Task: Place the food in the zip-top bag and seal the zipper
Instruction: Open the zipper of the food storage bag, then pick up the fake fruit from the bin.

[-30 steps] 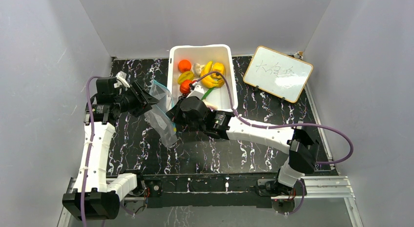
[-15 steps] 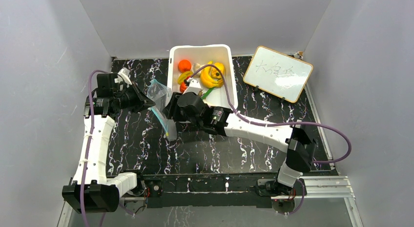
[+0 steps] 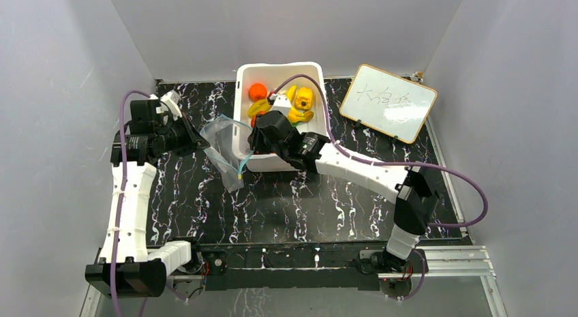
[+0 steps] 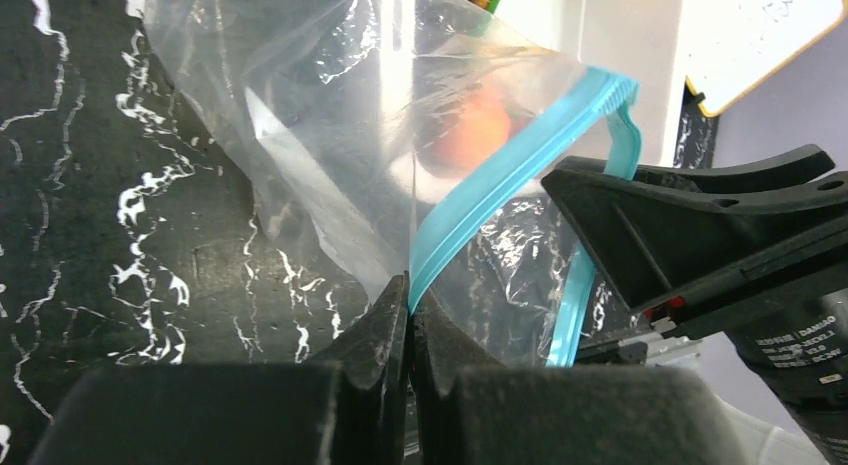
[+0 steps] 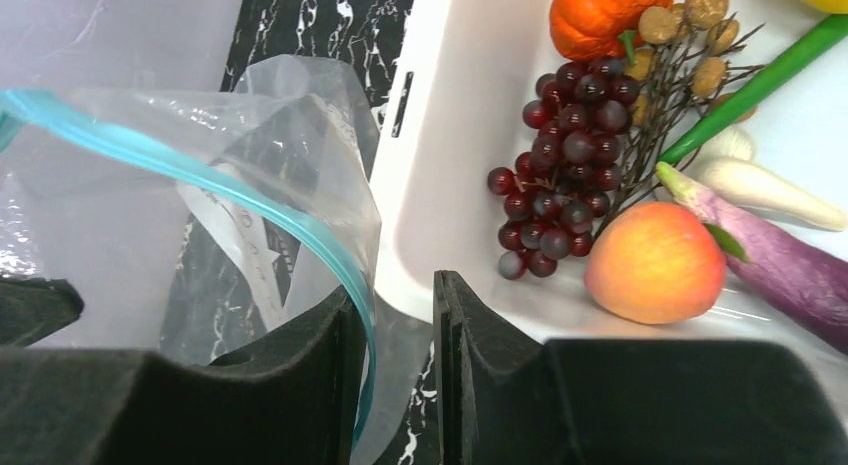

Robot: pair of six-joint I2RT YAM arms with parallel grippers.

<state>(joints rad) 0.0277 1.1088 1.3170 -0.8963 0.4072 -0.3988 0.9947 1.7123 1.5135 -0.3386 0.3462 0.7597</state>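
The clear zip-top bag (image 3: 225, 148) hangs open between my two grippers, left of the white tub (image 3: 315, 73). My left gripper (image 3: 203, 145) is shut on the teal zipper (image 4: 500, 175) at one side of the mouth, fingertips (image 4: 410, 307) pinched together. My right gripper (image 3: 249, 157) is open, and the other side of the zipper (image 5: 250, 200) runs along its left finger's inner face (image 5: 395, 325). Dark red grapes (image 5: 565, 175), a peach-coloured fruit (image 5: 655, 263), an orange (image 3: 257, 91) and yellow bananas (image 3: 300, 107) lie in the tub. An orange blur (image 4: 475, 130) shows through the bag; I cannot tell whether it is inside.
A small whiteboard (image 3: 387, 102) leans at the back right. The tub's near left wall (image 5: 440, 135) is right beside my right fingers. A purple aubergine (image 5: 790, 270), a white garlic (image 5: 765, 185) and a green stem (image 5: 750, 90) also lie in the tub. Grey walls enclose the black marbled table (image 3: 307, 201).
My right gripper has moved back and right towards the tub's left wall. The bag's mouth has spread open. My left gripper has drawn slightly left.
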